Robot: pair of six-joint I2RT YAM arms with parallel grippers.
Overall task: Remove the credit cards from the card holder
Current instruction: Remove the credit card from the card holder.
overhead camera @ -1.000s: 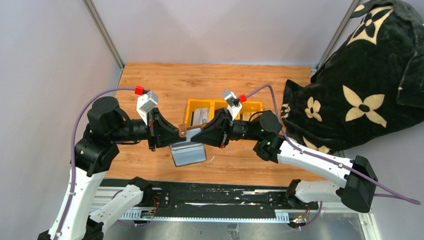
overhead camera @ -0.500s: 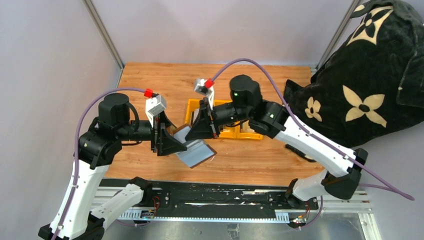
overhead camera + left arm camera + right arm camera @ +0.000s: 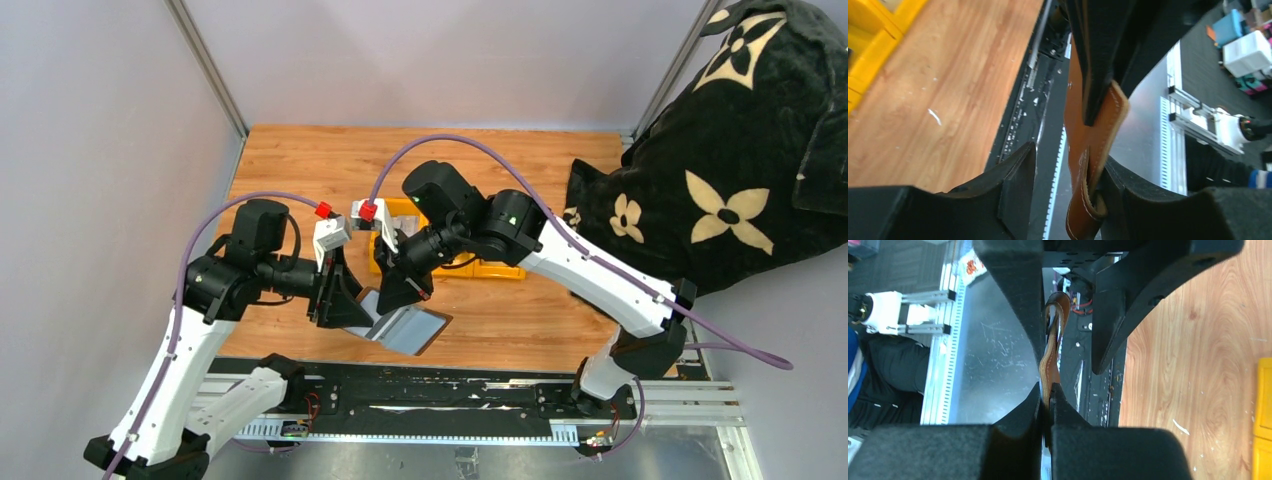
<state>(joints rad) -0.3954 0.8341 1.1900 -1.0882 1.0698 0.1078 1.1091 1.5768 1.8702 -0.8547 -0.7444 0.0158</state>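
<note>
Lower centre, top view: right gripper [image 3: 402, 291] clenched on the card holder [image 3: 405, 328] (brown edge pinched); left gripper [image 3: 347, 303] released, jaws apart around that edge.

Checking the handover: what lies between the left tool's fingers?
The brown edge of the card holder, in the left wrist view; the left tool stands open around it.

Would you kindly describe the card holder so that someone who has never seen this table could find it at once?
In the air above the wooden table, look just in front of the yellow bin, towards the near edge. There the right gripper pinches the card holder. It is the only thin, folding flap there: silvery-grey inside, brown outside.
</note>
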